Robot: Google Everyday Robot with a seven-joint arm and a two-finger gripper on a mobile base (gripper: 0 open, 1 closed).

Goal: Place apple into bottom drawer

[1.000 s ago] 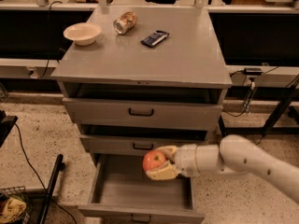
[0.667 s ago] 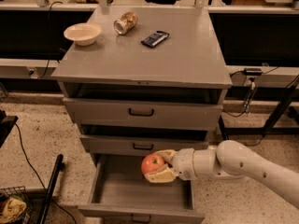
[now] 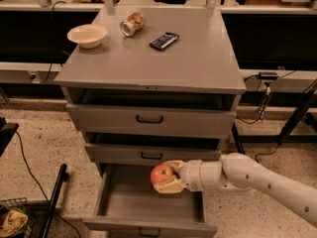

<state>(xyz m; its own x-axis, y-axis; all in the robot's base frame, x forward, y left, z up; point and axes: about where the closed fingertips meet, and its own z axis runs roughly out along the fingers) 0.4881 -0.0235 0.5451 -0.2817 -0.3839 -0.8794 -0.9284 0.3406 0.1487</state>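
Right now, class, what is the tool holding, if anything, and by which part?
The tool holds the apple across its body, over the open bottom drawer.

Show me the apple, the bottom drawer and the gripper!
apple (image 3: 160, 172): camera view, on its red front.
bottom drawer (image 3: 133, 202): camera view, on the bare grey floor inside.
gripper (image 3: 165, 177): camera view, midway between its fingertips, shut on the apple over the open drawer.

The bottom drawer (image 3: 130, 203) stands pulled out, its grey floor open to the left and front of the gripper (image 3: 166, 177), which hangs over the back right part, clasping the apple (image 3: 160, 173). The middle drawer front (image 3: 119, 153) sits just above it, so there is little headroom at the back.
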